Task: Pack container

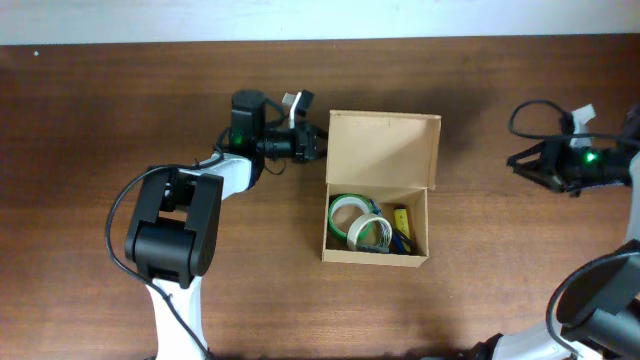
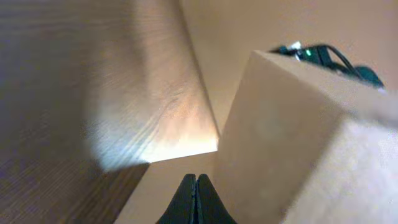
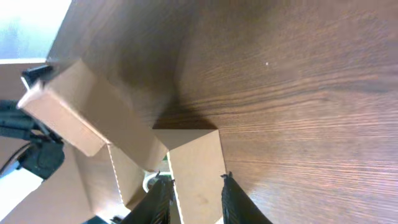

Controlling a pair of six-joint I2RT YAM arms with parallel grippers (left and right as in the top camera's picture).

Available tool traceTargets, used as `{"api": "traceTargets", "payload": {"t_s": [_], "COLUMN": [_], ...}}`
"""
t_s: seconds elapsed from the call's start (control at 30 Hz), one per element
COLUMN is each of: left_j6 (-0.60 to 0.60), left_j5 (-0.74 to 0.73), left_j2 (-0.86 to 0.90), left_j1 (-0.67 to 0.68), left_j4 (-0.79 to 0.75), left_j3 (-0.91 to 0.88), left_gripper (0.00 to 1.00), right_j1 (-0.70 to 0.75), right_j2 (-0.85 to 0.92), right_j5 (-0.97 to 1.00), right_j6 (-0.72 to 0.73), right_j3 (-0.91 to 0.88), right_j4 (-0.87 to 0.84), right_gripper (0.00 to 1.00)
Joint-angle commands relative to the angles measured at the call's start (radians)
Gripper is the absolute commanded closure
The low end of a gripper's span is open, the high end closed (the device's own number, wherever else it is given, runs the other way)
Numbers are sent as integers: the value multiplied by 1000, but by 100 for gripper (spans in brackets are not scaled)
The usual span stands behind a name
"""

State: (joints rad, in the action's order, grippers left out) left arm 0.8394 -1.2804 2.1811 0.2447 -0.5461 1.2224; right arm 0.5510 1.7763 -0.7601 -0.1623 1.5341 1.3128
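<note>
The container (image 1: 375, 257), a tan cardboard box, stands open at the table's middle with its lid (image 1: 385, 150) folded back. Inside lie a green-and-white tape roll (image 1: 349, 211), a white roll (image 1: 371, 233) and a yellow and blue item (image 1: 401, 226). My left gripper (image 1: 320, 143) is shut, with its tips at the lid's left edge. In the left wrist view, its closed fingers (image 2: 196, 179) point at the cardboard (image 2: 280, 137). My right gripper (image 1: 512, 160) hovers right of the box, apart from it. Its jaws (image 3: 196, 180) stand open, framing the box (image 3: 193, 155) ahead.
Dark wooden table (image 1: 120, 110) all round the box. The left arm's black link (image 1: 216, 359) sits at the left front. The right arm's link (image 1: 600, 300) and cables (image 1: 540, 110) occupy the far right edge.
</note>
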Motion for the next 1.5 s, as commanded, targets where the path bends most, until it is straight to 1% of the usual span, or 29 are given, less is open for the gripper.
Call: {"api": "traceTargets", "payload": {"t_s": [0.0,0.17,0.37,0.57,0.67,0.73,0.9,1.0,1.07,1.1,1.23,1.33,1.37,1.43,1.47], "left_j6": [106,190,231,319,361,360,359,329,309,297,280,223,194,108,59], "left_j5": [-112,-190,-294,-294,-294,-294,-294,-293,-293,-293,-293,-293,-291,-271,-251], "left_j2": [-37,-91,-173,-267,-316,-339,-357,-357,-357,-357,-357,-356,-356,-356,-356], "left_j1": [-5,-5,-5,9,51,86,174,185,175,164,113,60,41,1,-16], "left_j4": [-85,-175,-187,-187,-171,-148,-150,-150,-150,-150,-171,-181,-161,-74,-14], "left_j3": [2,2,2,0,0,-4,-47,-92,-115,-124,-128,-128,-129,-134,-140], "left_gripper": [98,98,98,98,98,98,98,98,98,98,98,98,98,98,98], "right_j1": [1,1,1,1,1,1,1,1,1,1,0,-1,-1,-1,-1], "right_j2": [-16,-16,-16,-16,-16,-16,-16,-16,-16,-16,-16,-16,-16,-16,-16], "right_j5": [47,47,47,47,47,47,47,47,47,47,47,47,47,47,46], "right_j6": [-51,-51,-51,-51,-51,-51,-68,-88,-93,-93,-93,-93,-93,-92,-92], "right_j3": [60,67,67,67,67,67,67,67,67,67,67,67,67,67,67], "right_j4": [32,42,42,42,43,45,59,74,83,85,84,83,82,79,79], "right_gripper": [73,73,73,72,72,72,72,72,76,78,78,78,78,79,83]}}
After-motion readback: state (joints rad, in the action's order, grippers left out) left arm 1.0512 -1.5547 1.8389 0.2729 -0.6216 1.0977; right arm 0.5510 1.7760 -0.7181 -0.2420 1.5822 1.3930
